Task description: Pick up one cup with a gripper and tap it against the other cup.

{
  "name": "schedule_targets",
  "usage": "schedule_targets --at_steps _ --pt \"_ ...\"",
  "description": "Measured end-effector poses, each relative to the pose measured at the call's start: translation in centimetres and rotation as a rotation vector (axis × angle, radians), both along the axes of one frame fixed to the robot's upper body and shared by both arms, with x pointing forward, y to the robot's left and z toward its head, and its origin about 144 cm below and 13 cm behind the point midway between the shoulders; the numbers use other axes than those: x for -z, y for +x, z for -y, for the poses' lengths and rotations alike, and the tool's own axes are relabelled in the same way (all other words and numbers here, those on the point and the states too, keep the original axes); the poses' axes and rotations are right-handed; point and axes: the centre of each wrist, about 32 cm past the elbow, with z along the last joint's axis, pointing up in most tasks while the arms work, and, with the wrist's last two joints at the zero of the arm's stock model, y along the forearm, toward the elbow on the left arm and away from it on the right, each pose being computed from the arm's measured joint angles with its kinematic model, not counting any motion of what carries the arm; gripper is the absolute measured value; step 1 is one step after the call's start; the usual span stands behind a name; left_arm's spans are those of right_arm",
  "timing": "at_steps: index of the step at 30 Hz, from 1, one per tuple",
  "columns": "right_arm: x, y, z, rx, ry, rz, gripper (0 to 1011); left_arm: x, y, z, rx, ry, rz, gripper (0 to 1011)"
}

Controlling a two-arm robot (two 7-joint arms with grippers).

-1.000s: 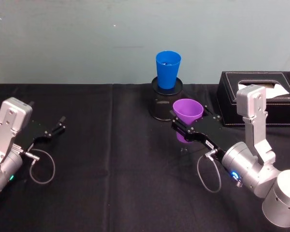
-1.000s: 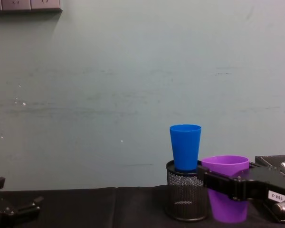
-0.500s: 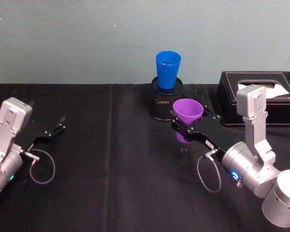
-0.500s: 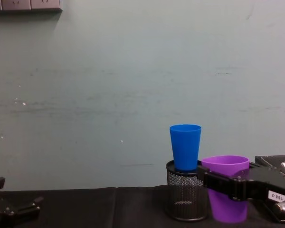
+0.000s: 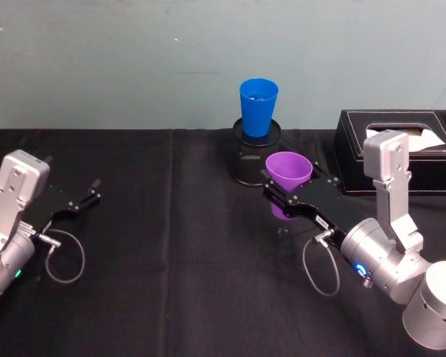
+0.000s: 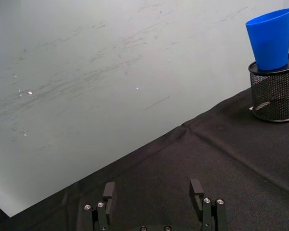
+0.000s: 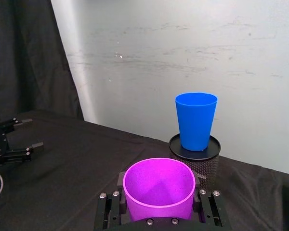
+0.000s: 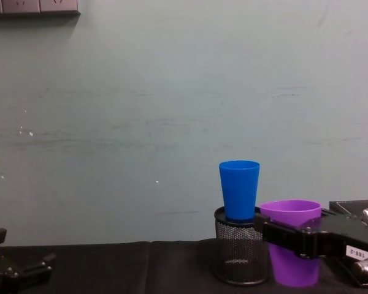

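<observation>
Purple cup (image 5: 290, 175) upright, mouth up, clamped between my right gripper (image 5: 292, 195) fingers, one flat finger (image 7: 109, 208) on each side of the wall just below the rim. Grip is closed on the cup, firm contact both sides in the right wrist view. Cup sits near mid-table, a bit right of centre. Can't tell if its base touches the cloth or hangs just above it.

Blue cup (image 5: 258, 105) upright on top of the black wire-mesh holder (image 5: 247, 163), behind and slightly left of the purple cup, higher than it. Head view shows a clear gap between the two cups, no contact. Purple rim is about level with the holder's top and just beside it; touching the holder or not, can't tell.

Black tissue box (image 5: 398, 145) at far right, behind my right arm. Black cloth covers the table (image 5: 171, 260), pale green wall behind.

My left gripper (image 5: 85, 195) parked low at the left side, well apart from both cups, fingers spread, nothing between them.
</observation>
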Motion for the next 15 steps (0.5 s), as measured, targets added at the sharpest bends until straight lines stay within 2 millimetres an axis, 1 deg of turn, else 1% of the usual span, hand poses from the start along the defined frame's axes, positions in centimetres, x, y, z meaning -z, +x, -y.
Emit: schedule_targets --at_steps 5,7,10,11,15 --pt "-0.2 0.3 -0.2 -0.002 -0.004 0.003 735 0.0 0.0 0.0 0.000 0.000 0.000 1000" --pt "-0.4 0.7 -0.3 -0.003 -0.005 0.008 735 0.0 0.0 0.0 0.000 0.000 0.000 1000" --pt "-0.7 1.8 -0.6 -0.004 0.004 0.011 735 0.0 0.0 0.0 0.000 0.000 0.000 1000" --pt "-0.7 1.8 -0.6 -0.004 0.004 0.011 735 0.0 0.0 0.0 0.000 0.000 0.000 1000" --pt "-1.0 3.6 -0.9 -0.008 0.028 0.005 735 0.0 0.0 0.0 0.000 0.000 0.000 1000"
